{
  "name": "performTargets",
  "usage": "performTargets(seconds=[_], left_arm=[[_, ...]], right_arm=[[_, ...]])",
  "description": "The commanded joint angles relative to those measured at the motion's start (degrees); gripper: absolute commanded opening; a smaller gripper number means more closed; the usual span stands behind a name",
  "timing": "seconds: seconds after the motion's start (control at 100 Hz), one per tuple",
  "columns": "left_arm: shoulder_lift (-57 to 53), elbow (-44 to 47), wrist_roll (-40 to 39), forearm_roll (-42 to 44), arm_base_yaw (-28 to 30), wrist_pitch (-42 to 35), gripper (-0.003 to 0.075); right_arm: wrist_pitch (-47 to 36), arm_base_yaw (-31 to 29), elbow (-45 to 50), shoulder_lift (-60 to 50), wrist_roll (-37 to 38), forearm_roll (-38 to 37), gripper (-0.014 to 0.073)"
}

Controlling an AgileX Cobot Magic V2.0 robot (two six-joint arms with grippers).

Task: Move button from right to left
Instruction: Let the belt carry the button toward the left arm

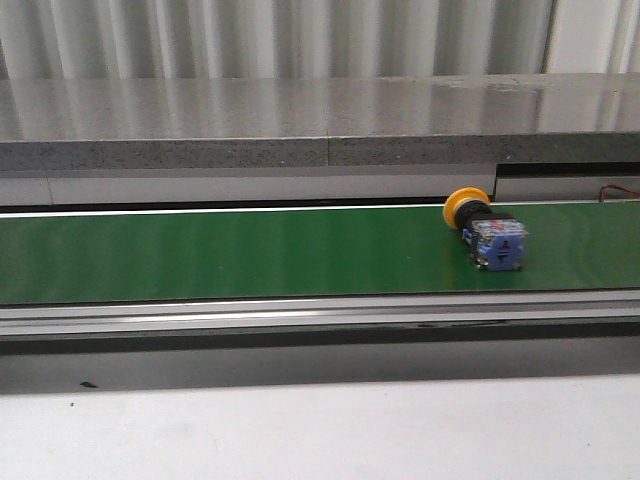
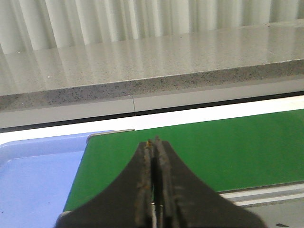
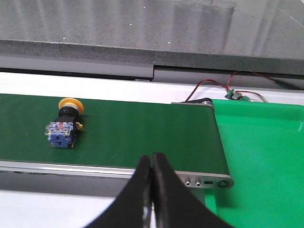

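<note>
At the left end of the green conveyor-belt surface, a shallow pale-blue plastic tray is seen, placed as the likely receiving spot, with the left gripper poised over the belt edge, its dark fingers pressed together and empty. The small push-button switch with round yellow cap, black collar and grey-blue contact block is laid on its side toward the belt's right part, untouched. The right gripper is held nearby, likewise clenched on nothing, beside a bright green tray.
</note>
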Motion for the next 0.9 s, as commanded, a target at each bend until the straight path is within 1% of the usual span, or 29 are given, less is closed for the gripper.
performTargets(seconds=[0.0, 0.14, 0.28, 0.4, 0.64, 0.82, 0.89], left_arm=[[-1.9, 2.1, -0.4, -0.2, 0.0, -6.8, -0.0021], [-1.9, 0.0, -0.4, -0.2, 0.0, -6.9, -0.0021], [-1.7, -4.7, -0.4, -0.2, 0.0, -2.7, -0.0021], [0.6, -9.1, -0.4, -0.9, 0.0, 2.0, -0.0021], [9.8, -18.6, -0.4, -1.3, 0.0, 13.4, -0.0021], [19.0, -24.8, -0.4, -1.0, 0.0, 16.6, -0.0020], [22.9, -27.4, -0.4, -0.9, 0.0, 19.2, -0.0010]], right_arm=[[-4.9, -0.1, -1.2, 0.5, -0.5, -0.6, -0.0068], [-4.9, -0.1, -1.2, 0.5, -0.5, -0.6, -0.0068], [-4.9, -0.1, -1.2, 0.5, -0.5, -0.6, -0.0068], [-4.9, -0.1, -1.2, 0.5, -0.5, -0.6, -0.0068], [-4.9, -0.1, -1.2, 0.5, -0.5, -0.6, -0.0068], [-4.9, -0.1, -1.2, 0.5, -0.5, -0.6, -0.0068], [-4.9, -0.1, -1.2, 0.5, -0.5, -0.6, -0.0068]])
